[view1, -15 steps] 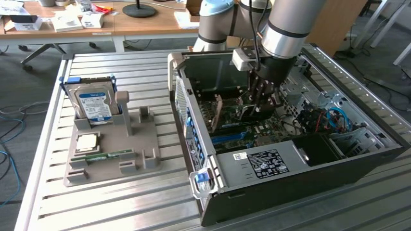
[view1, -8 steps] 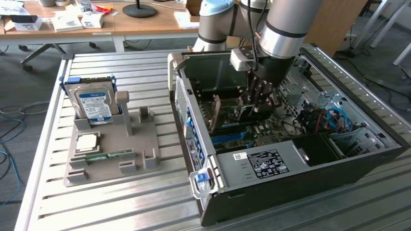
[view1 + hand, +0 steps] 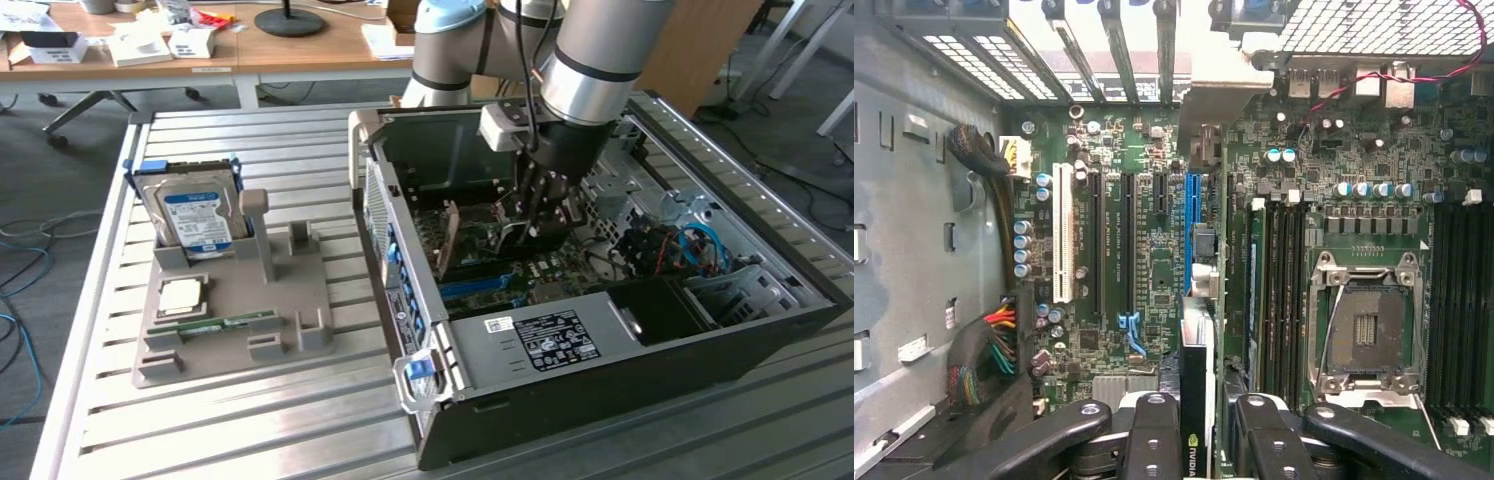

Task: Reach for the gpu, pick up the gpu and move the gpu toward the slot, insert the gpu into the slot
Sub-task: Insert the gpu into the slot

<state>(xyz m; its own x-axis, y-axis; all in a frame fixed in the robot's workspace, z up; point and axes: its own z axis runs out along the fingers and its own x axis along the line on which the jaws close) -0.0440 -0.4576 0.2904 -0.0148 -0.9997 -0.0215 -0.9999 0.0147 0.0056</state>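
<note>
The hand grips the gpu edge-on between its fingers, inside the open computer case, just above the blue slot; pickup and carry look done, seating not yet

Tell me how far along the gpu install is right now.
Reaching and pickup look done: the gripper is shut on the gpu, holding it edge-on inside the open computer case. In hand: the card hangs over the motherboard, about in line with the blue slot. Left: seating it; whether its edge has entered the slot can't be told.
</note>
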